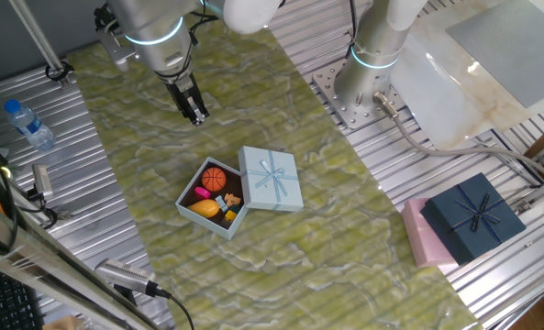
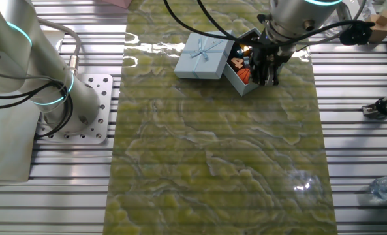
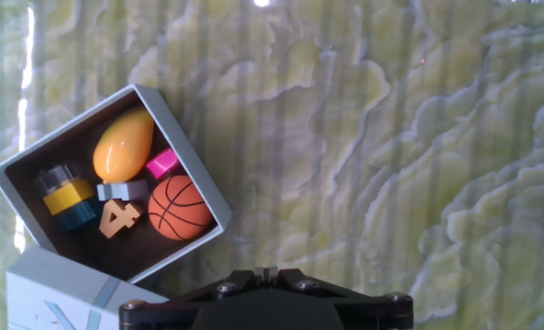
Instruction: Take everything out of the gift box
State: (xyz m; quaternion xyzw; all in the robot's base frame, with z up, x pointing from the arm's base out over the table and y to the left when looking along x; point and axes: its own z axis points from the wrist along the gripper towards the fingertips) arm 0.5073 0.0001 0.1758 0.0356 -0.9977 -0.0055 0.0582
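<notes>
One gripper [image 1: 196,115] is at work here, hanging above the bare green-marbled mat [image 1: 345,238] with nothing between its fingers; in the fixed view from the arm's side the fingertips look close together, and the hand view shows the dark body of the gripper [image 3: 267,298] and the tips, closed together at the bottom centre. The gift box [image 1: 212,197] stands open on the mat, apart from the tool and not under it: in the hand view the gift box [image 3: 116,183] lies off to the left of the camera's centre, so the coming move calls, I judge, for a sideways shift before any descent. Its lid [image 1: 272,178] rests just beside it, touching one edge. Inside, the basketball [image 3: 180,207] sits in the corner nearest the tool, the mango-like fruit [image 3: 122,147] lies with its long axis slanting toward the far wall, a magenta piece [image 3: 162,164] is between them, and a number four [image 3: 118,218] and a yellow-banded cylinder [image 3: 66,195] lie farther left.
</notes>
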